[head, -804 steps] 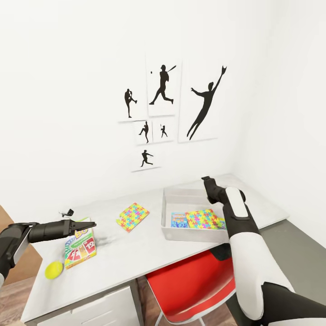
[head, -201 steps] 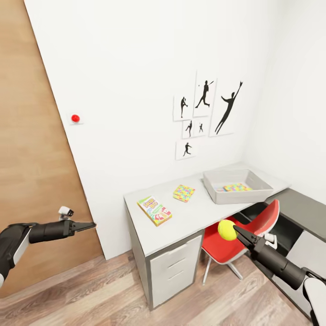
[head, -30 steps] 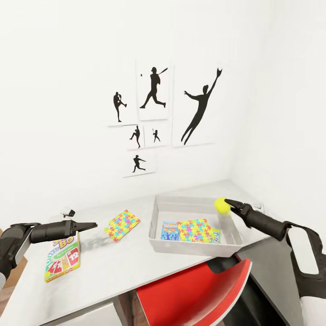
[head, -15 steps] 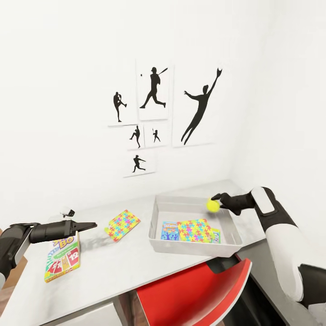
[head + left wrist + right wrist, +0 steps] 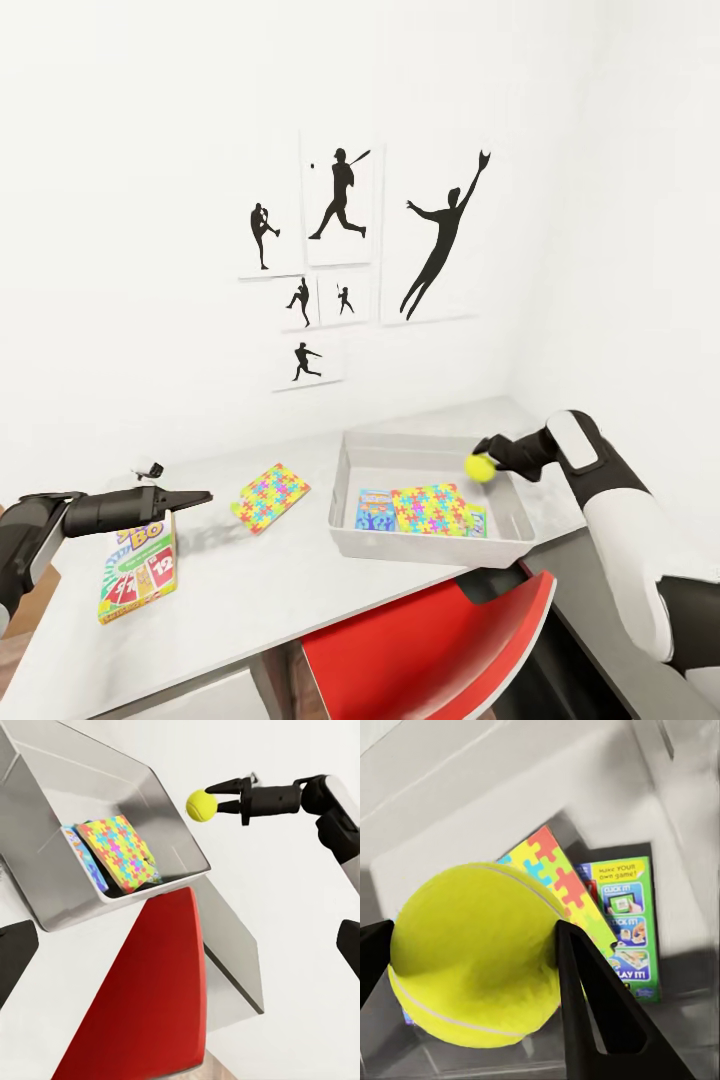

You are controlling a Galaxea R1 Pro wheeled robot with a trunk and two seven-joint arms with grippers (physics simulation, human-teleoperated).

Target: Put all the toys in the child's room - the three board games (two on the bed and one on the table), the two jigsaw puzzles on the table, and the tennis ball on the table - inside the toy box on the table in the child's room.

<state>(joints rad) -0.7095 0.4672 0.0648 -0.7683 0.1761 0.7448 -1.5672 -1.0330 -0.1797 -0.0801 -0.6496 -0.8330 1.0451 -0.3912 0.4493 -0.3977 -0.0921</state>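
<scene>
Right now the right gripper (image 5: 486, 458) has its two dark fingers (image 5: 585, 997) pinched on the tennis ball (image 5: 480, 467), one on either side of it; the right wrist view shows both fingers pressed against the fuzzy yellow surface. The ball hangs in the air above the open toy box (image 5: 352, 470), over its far corner at about two o'clock from the bin's centre, clear of the rim.

Directly below, inside the toy box, a jigsaw puzzle (image 5: 430, 508) lies flat on top of two board games: a light blue one (image 5: 374, 509) sticking out on its nine o'clock side and a green-edged one (image 5: 624, 922) peeking out at three o'clock.

The left gripper (image 5: 197, 496) hovers above the table (image 5: 260, 580) with its fingers spread wide open, holding nothing. Beneath the left arm, at about seven o'clock from that gripper, the green "SKIP BO" board game (image 5: 138, 570) lies flat on the tabletop. The second jigsaw puzzle (image 5: 270, 496) lies on the table between that box and the toy box, at nine o'clock from the bin.

A red chair (image 5: 430, 640) is tucked under the table's near edge below the toy box. Black baseball-player prints (image 5: 340, 250) hang on the white wall at twelve o'clock.
</scene>
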